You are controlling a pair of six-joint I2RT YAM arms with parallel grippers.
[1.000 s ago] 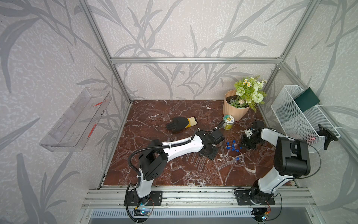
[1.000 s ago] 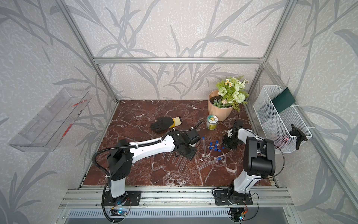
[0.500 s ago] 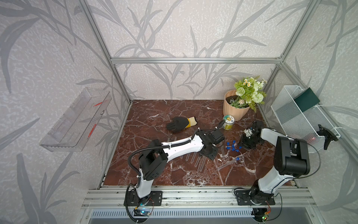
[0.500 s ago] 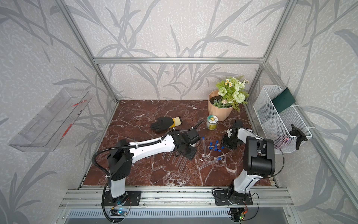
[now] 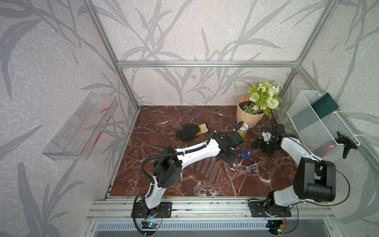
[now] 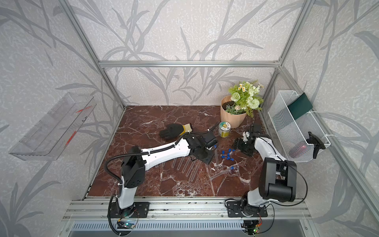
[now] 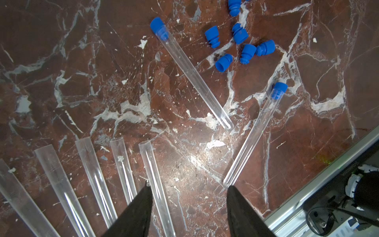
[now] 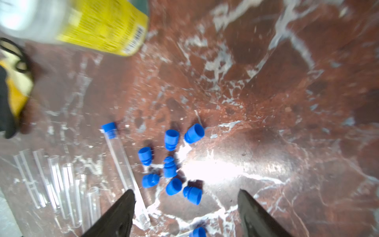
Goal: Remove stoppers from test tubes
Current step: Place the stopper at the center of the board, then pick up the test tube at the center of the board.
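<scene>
Several loose blue stoppers (image 5: 246, 153) (image 6: 227, 153) (image 8: 170, 164) lie in a pile on the marble floor. My right gripper (image 8: 186, 192) hangs open just above the pile, holding nothing. A row of several uncapped test tubes (image 7: 92, 174) (image 5: 205, 166) lies under my left arm. Two more tubes (image 7: 192, 76) (image 7: 254, 135) lie apart from the row, each with a blue stopper (image 7: 159, 27) (image 7: 279, 90) in its mouth. My left gripper (image 7: 188, 185) is open above the floor between the row and the nearer capped tube, gripping nothing.
A black and yellow glove (image 5: 188, 131) lies behind the left arm. A yellow-labelled jar (image 5: 243, 129) and a flower pot (image 5: 248, 117) stand at the back right. A white mesh basket (image 5: 315, 123) hangs on the right wall. The front aluminium rail (image 7: 307, 184) is close by.
My right gripper has gone from shut to wide open over the stopper pile. My left arm has moved a little right and back, and my right arm's elbow has moved out to the front right.
</scene>
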